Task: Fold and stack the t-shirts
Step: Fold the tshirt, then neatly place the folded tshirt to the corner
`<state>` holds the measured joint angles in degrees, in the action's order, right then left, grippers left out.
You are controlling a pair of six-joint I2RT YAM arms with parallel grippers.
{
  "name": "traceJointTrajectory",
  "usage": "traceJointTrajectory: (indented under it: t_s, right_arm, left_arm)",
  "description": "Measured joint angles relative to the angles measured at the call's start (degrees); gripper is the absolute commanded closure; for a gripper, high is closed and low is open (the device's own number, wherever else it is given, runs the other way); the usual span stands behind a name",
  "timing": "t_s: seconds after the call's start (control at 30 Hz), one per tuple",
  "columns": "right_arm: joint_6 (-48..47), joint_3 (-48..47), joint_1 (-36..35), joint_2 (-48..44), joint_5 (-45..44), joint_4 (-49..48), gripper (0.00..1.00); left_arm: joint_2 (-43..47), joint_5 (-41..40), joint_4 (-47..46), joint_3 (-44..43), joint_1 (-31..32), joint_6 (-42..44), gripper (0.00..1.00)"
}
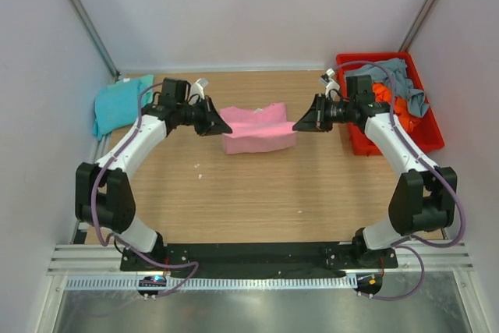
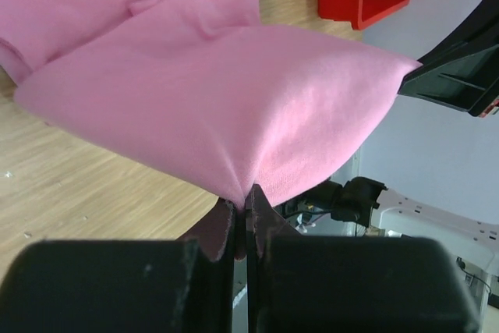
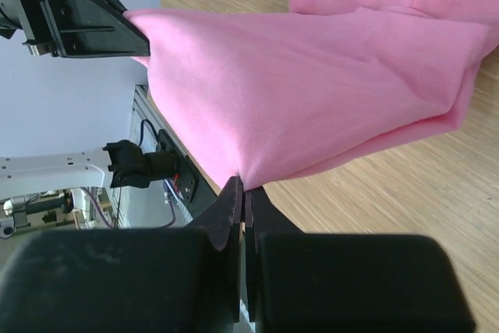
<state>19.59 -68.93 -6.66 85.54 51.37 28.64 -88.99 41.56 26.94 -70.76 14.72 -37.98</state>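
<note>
Tightly, left end effector and right end effector pinch pink t-shirt.

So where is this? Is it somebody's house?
Probably not a house, more likely a robot lab booth. Plain white walls box in a wooden table, the left arm and right arm are bolted at its edge, and shirts sit in a red bin.

Bright, even light, faint soft shadows, wrist views blurred up close.
</note>
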Motion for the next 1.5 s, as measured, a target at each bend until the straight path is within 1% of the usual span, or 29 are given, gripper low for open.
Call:
traceJointTrajectory:
  t_s: [0.07, 0.17, 0.23, 0.27, 0.3, 0.33, 0.37, 0.4, 0.43, 0.47, 0.5, 0.53, 0.57, 0.63, 0.7, 0.8, 0.9, 0.97, 1.1, 1.2, 1.33, 1.5]
  right_arm:
    - [-0.3, -1.5, 0.0, 2.5, -0.3, 0.3, 0.99]
    - [-1.1, -6.7, 0.0, 9.0, -1.2, 0.5, 0.98]
    - [-1.9, -12.2, 0.0, 14.4, -2.0, 0.7, 0.99]
    - [-2.4, -16.5, -0.1, 17.9, -2.4, 1.5, 0.99]
    - [-2.8, -21.2, -0.2, 21.7, -2.8, 1.3, 0.98]
    - [-3.1, -25.7, -0.4, 25.3, -3.2, 0.9, 0.88]
    - [-3.3, -30.1, -0.4, 28.8, -3.5, 1.0, 0.74]
    - [-3.4, -34.9, -0.4, 32.4, -3.7, 0.8, 0.6]
    - [-3.3, -39.2, -0.5, 35.8, -3.9, 0.2, 0.51]
    - [-3.3, -42.3, -0.6, 38.4, -4.2, -0.4, 0.45]
    - [-3.3, -43.5, -0.6, 39.9, -4.4, -1.4, 0.32]
    - [-3.0, -42.8, -0.6, 40.2, -4.7, -2.7, 0.23]
    - [-2.7, -40.9, -0.6, 39.9, -4.9, -3.9, 0.23]
    - [-3.0, -34.8, -0.6, 37.2, -5.4, -7.1, 0.22]
    - [-3.4, -28.1, -0.5, 33.1, -5.6, -8.6, 0.22]
    - [-4.1, -21.2, -0.6, 26.5, -5.4, -9.0, 0.22]
    - [-5.4, -19.4, -1.0, 22.6, -5.0, -10.4, 0.24]
    - [-6.4, -19.4, -1.3, 22.1, -4.7, -11.1, 0.24]
    - [-7.5, -20.6, -2.1, 25.7, -3.7, -11.2, 0.26]
    - [-7.7, -24.1, -2.8, 32.8, -2.7, -10.1, 0.27]
    - [-7.4, -25.7, -3.5, 39.5, -2.6, -9.9, 0.27]
    - [-6.7, -27.8, -4.2, 43.6, -2.6, -9.3, 0.27]
  left_arm:
    - [-2.8, -0.1, 0.2, -1.9, 0.0, 0.9, 1.0]
    - [-8.9, -0.8, 1.3, -7.3, -0.3, 2.4, 1.0]
    - [-13.4, -1.7, 2.3, -12.1, -0.5, 3.2, 1.0]
    - [-15.9, -2.5, 2.8, -15.0, -0.8, 3.9, 1.0]
    - [-18.4, -3.5, 3.7, -18.3, -1.1, 4.2, 0.96]
    - [-20.7, -4.7, 4.0, -21.5, -1.4, 4.5, 0.87]
    - [-22.7, -5.7, 4.2, -24.4, -1.9, 4.9, 0.77]
    - [-24.8, -7.0, 4.2, -27.5, -2.3, 5.4, 0.71]
    - [-26.7, -8.1, 4.2, -30.2, -2.8, 5.7, 0.68]
    - [-28.2, -9.1, 4.2, -32.5, -3.3, 5.8, 0.63]
    - [-29.2, -10.2, 4.0, -33.8, -3.7, 5.9, 0.56]
    - [-29.4, -11.1, 3.7, -33.9, -4.1, 6.0, 0.54]
    - [-29.3, -11.6, 3.4, -33.2, -4.4, 5.9, 0.53]
    - [-27.2, -12.1, 1.8, -29.3, -4.9, 5.8, 0.43]
    - [-23.6, -11.9, 0.4, -23.5, -5.0, 5.6, 0.37]
    - [-17.5, -10.3, -0.6, -15.8, -4.8, 5.5, 0.35]
    - [-14.0, -9.0, -0.5, -12.7, -4.7, 5.9, 0.35]
    - [-13.6, -8.7, -0.4, -12.4, -4.6, 6.7, 0.35]
    - [-16.5, -7.8, -0.3, -12.4, -5.2, 7.0, 0.35]
    - [-21.3, -7.0, -0.3, -12.4, -6.4, 6.7, 0.35]
    - [-27.1, -6.7, 0.0, -12.9, -8.0, 6.3, 0.36]
    - [-33.7, -4.8, 0.2, -16.1, -9.2, 4.7, 0.37]
